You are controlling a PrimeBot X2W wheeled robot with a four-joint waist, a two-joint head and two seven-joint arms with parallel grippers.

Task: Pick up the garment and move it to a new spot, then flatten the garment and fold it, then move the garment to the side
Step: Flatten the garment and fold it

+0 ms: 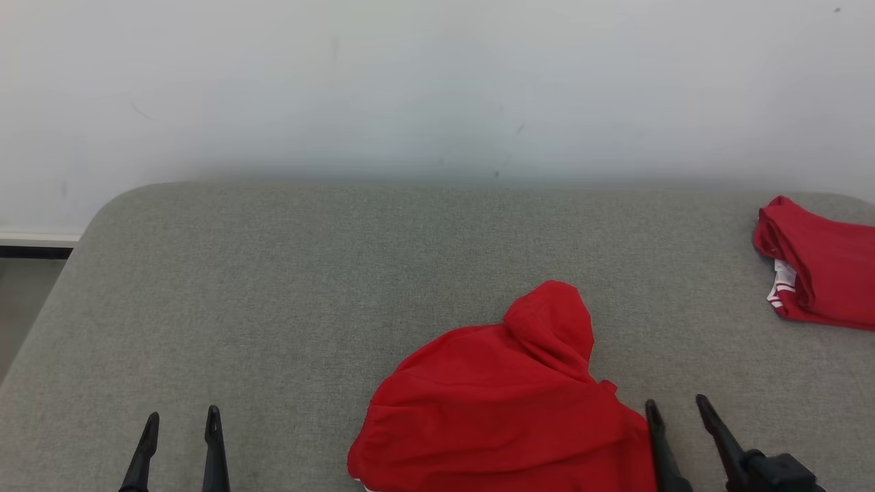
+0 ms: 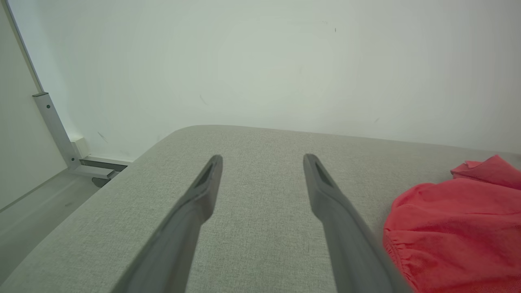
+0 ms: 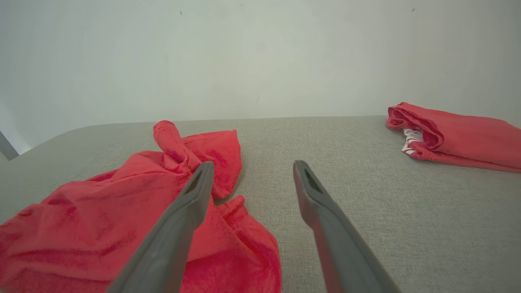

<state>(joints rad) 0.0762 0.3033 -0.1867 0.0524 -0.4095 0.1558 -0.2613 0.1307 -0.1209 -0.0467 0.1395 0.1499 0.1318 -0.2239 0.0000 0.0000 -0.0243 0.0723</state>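
Crumpled red garment (image 1: 506,403) on a grey fabric desk (image 1: 273,287), between two released jaws.
In the head view the garment lies at 5 o'clock by the near edge. The right jaws stand spread and empty just beside its right edge. The left jaws, likewise spread and empty, are well apart at 7 o'clock. A folded red cloth (image 1: 820,266) rests at 3 o'clock.

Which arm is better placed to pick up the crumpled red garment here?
Right, likely. The right gripper is open at the edge of the crumpled red garment; the left gripper, also open, sits apart from it over the grey cushion.
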